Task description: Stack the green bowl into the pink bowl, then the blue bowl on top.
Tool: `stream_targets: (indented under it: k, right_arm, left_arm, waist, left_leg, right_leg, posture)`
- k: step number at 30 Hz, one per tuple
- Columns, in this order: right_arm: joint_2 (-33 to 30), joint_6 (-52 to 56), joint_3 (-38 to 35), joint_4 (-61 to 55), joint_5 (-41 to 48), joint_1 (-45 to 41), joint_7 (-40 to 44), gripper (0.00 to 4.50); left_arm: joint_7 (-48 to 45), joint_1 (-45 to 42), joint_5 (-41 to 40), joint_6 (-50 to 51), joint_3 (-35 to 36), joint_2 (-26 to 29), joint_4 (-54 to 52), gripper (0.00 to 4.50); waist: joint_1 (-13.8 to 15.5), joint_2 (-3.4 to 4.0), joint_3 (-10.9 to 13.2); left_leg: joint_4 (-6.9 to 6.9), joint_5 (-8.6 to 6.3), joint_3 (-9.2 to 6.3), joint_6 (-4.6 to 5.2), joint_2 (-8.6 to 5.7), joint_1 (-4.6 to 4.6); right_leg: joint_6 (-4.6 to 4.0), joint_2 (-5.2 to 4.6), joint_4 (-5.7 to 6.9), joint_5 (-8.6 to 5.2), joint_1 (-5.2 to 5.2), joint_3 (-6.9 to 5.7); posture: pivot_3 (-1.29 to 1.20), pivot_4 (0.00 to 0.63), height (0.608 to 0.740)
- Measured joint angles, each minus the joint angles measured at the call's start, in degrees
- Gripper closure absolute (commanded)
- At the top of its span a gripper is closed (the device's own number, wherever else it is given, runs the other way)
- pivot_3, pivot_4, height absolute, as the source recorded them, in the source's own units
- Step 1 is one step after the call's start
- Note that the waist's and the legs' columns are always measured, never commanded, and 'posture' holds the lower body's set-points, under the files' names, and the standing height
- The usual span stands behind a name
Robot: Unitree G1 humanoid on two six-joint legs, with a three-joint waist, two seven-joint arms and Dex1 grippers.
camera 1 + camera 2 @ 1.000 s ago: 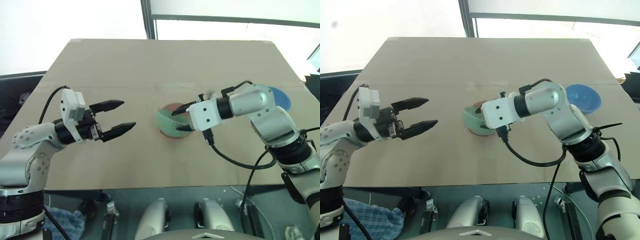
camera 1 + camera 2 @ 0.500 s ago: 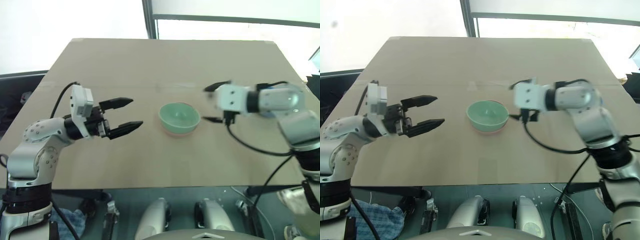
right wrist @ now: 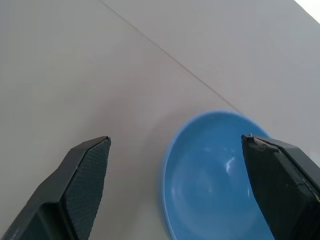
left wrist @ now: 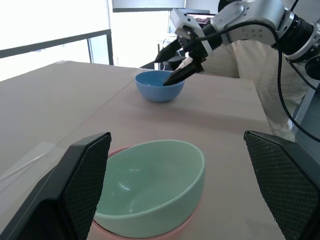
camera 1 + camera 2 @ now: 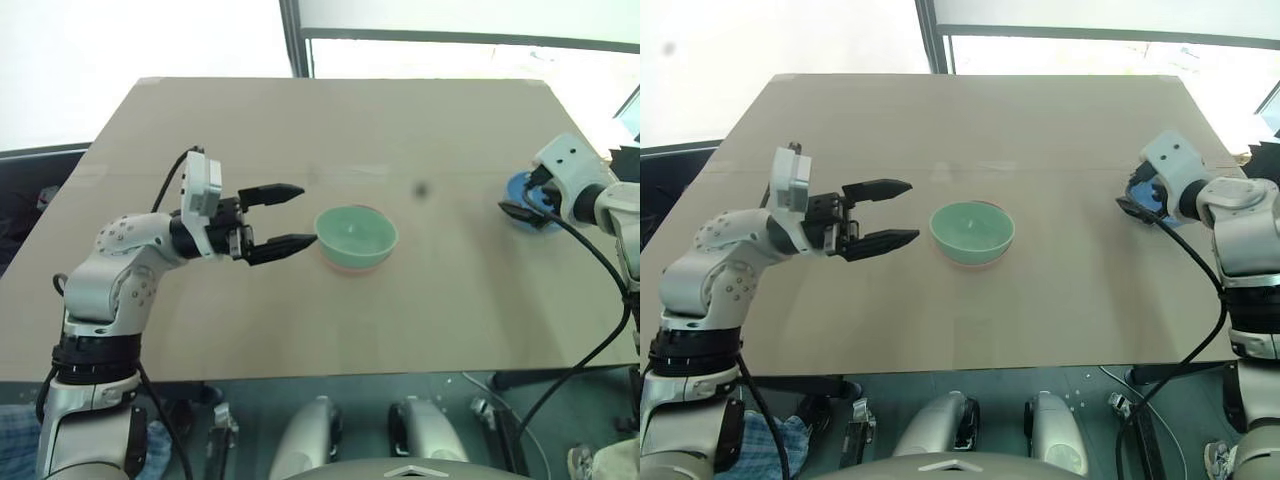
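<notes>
The green bowl (image 5: 356,233) sits nested inside the pink bowl (image 4: 167,233), of which a thin rim shows beneath it, at the table's middle. My left gripper (image 5: 306,214) hangs open just left of this stack, fingers pointing at it without touching. The blue bowl (image 3: 220,175) stands at the right side of the table. My right gripper (image 5: 518,203) is open directly over the blue bowl's near-left rim, one finger on either side of that rim, partly hiding the bowl in the eye views. The left wrist view shows the right gripper (image 4: 157,74) above the blue bowl (image 4: 159,86).
The brown table (image 5: 300,130) carries a faint seam across its middle. Its right edge lies close behind the blue bowl. A person in light clothes (image 4: 250,75) stands beyond the table's right side.
My right gripper let go of the green bowl, opened, and swung right to the blue bowl. The green bowl now rests in the pink bowl. My left gripper moved right, closer to the stack.
</notes>
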Motion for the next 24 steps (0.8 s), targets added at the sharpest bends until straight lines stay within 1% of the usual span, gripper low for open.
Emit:
stream_targets:
  k: [8,11,15,16,17,19,20,24]
  right_arm:
    - [1.42,-3.08,0.6,12.58,0.32,0.06,-2.83,0.11]
    - [1.76,-3.42,0.81,15.39,0.73,0.06,-2.8,0.92]
    - [2.45,-4.88,1.33,18.3,1.33,0.07,-2.79,2.68]
    - [2.45,-5.12,1.43,18.53,1.34,0.06,-2.79,3.02]
    - [2.47,-5.31,1.63,18.73,1.38,0.06,-2.79,3.55]
    - [2.63,-6.01,1.72,18.71,1.37,-0.07,-3.01,4.35]
    - [2.38,-6.65,1.53,18.47,1.22,-0.84,-3.41,4.43]
    - [2.73,-6.93,1.78,18.6,1.35,-0.94,-3.23,4.43]
  left_arm:
    - [-0.1,-0.93,0.79,-0.26,-0.92,-0.42,0.6,0.0]
    - [0.02,-0.9,0.78,-0.25,-0.92,-0.46,0.53,0.0]
    - [0.3,-0.55,0.76,-0.21,-0.91,-0.48,-0.17,0.0]
    - [0.34,-0.46,0.76,-0.2,-0.91,-0.48,-0.27,0.0]
    - [0.47,-0.19,0.76,-0.19,-0.9,-0.48,-0.46,0.0]
    - [0.82,0.07,0.76,-0.15,-0.88,-0.47,-0.48,0.0]
    - [0.87,0.15,0.76,-0.14,-0.82,-0.47,-0.47,0.0]
    - [1.11,0.2,0.76,-0.13,-0.76,-0.46,-0.52,0.0]
  waist:
    - [0.05,0.01,0.0]
    - [0.0,0.0,0.0]
    - [-0.02,0.01,0.0]
    - [-0.02,0.01,0.0]
    - [-0.01,0.01,0.0]
    - [-0.01,0.01,0.0]
    - [-0.01,-0.01,-0.01]
    - [0.01,-0.08,-0.05]
  left_leg:
    - [0.01,0.01,0.01,0.0,-0.02,0.0]
    - [0.01,0.01,0.02,0.0,-0.01,0.0]
    - [0.03,0.01,0.03,0.0,-0.01,0.0]
    - [0.03,0.01,0.03,0.0,-0.01,0.01]
    - [0.03,0.01,0.03,0.0,-0.01,0.01]
    - [0.05,0.01,0.02,0.0,-0.01,0.01]
    - [0.08,0.01,0.02,0.0,-0.01,0.02]
    - [0.14,0.01,0.01,0.0,0.01,0.04]
  right_leg:
    - [0.0,0.01,0.0,0.0,0.02,0.0]
    - [0.01,0.02,0.0,0.0,0.01,0.0]
    - [0.01,0.03,0.01,0.01,0.01,0.0]
    - [0.01,0.03,0.01,0.01,0.02,0.0]
    - [0.01,0.04,0.01,0.01,0.02,0.0]
    - [0.02,0.04,0.02,0.01,0.02,0.0]
    - [0.02,0.04,0.03,0.01,0.05,0.0]
    - [0.02,0.06,0.04,0.01,0.09,0.0]
  posture:
    - [0.0,0.15,0.74]
    - [0.0,0.15,0.74]
    - [0.0,0.15,0.74]
    - [0.0,0.15,0.74]
    - [0.0,0.15,0.74]
    - [0.0,0.15,0.74]
    - [0.0,0.15,0.74]
    - [0.0,0.15,0.74]
